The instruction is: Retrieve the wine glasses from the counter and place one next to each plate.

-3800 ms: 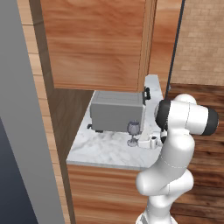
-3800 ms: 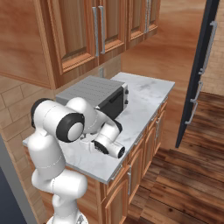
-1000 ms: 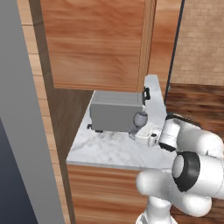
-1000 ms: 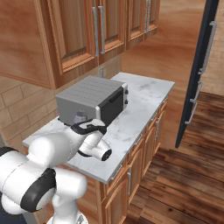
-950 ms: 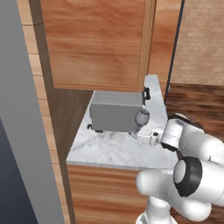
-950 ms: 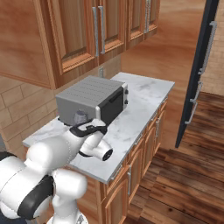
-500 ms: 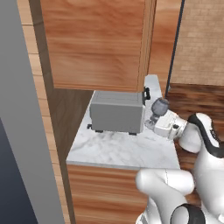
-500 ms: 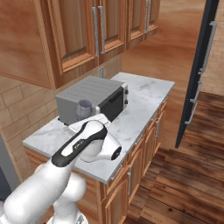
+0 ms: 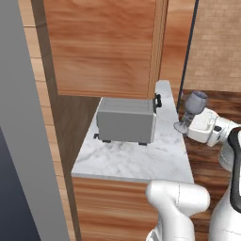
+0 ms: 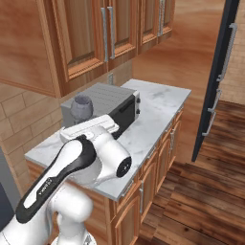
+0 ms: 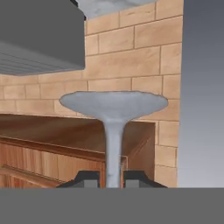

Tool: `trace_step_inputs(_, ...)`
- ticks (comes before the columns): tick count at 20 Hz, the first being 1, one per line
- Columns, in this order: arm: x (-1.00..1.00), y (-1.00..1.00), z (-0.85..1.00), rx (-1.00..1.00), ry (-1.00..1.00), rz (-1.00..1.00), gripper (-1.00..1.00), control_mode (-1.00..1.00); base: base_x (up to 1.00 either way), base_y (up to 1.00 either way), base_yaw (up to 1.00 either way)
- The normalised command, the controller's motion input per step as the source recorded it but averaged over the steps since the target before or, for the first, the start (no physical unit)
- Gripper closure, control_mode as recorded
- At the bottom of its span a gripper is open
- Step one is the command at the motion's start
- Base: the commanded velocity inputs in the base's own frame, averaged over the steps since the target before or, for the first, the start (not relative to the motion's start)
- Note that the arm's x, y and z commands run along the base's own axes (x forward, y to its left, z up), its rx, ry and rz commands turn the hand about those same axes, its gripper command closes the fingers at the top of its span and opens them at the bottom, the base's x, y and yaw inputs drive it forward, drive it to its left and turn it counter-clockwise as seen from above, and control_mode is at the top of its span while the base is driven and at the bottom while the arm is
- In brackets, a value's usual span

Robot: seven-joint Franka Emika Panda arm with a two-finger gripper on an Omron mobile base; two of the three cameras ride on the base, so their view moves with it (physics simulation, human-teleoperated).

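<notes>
A wine glass [image 9: 193, 109] is held aloft at the right-centre of the left base view, clear of the marble counter [image 9: 136, 155] and past its right edge, over the wooden floor [image 9: 202, 155]. The bluish-grey bowl is up, the round foot at lower left, and the glass is tilted slightly. The gripper [image 9: 187, 123] is clamped on the thin stem, with the white hand just to the right of it.

In the right base view the same wine glass [image 10: 82, 108] is seen at left-centre, its bowl standing above the white hand, in front of the grey toaster oven [image 10: 103, 106]. The gripper itself is hidden behind the hand there. The counter [image 10: 158, 115] runs from lower left to upper right, with wooden upper cabinets [image 10: 91, 38] above it and a dark fridge door [image 10: 217, 76] at the right edge.

In the hand view the stem is seen rising from between the two dark fingertips [image 11: 89, 178] at bottom centre; the gripper [image 11: 113, 178] is closed on it from both sides. The round foot of the wine glass [image 11: 113, 107] is spread wide at mid-frame. A brick wall [image 11: 131, 65] is behind it, and a grey box is in the upper left of the frame.

The toaster oven [image 9: 126, 120] sits on the counter at the centre of the left base view, under a wooden wall cabinet [image 9: 103, 47].
</notes>
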Motion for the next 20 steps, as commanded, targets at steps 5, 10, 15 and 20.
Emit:
trace_step_inputs(5,-1.00,-0.11,0.67,-0.16,-0.25,0.04,1.00,-1.00,0.00,0.00,0.00)
trace_step_inputs(10,-1.00,-0.30,0.54,-0.14,-0.26,0.03,1.00,-1.00,0.00,0.00,0.00)
trace_step_inputs(15,0.00,0.00,0.00,0.00,0.00,0.00,1.00,1.00,-1.00,-0.81,-0.05)
trace_step_inputs(20,0.00,0.00,0.00,0.00,0.00,0.00,1.00,1.00,-1.00,-1.00,-0.16)
